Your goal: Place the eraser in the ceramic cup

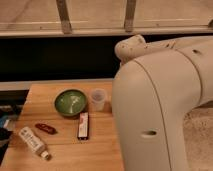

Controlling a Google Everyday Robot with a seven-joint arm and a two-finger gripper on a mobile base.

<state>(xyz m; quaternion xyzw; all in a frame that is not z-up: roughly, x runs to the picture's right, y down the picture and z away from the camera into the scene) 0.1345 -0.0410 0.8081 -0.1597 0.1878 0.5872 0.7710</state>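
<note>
Eraser [83,125] lies flat on the worktop [100,147], near the green bowl [70,102] and ceramic cup [98,99], with nothing gripping it. Claw's hidden somewhere behind the big white arm [160,110], so can't tell how wide it's open. I'd pinch across the narrow sides, then drop it in end-first.

**Table layout, lower left of frame**

On the table [75,152] we list: bowl [70,102] at the back, ceramic cup [98,99] just right of it; eraser [83,125] below both; oval object [46,128] left of the eraser; tube [34,142] lower left. Arm [160,100] fills the right; gripper out of sight.
</note>
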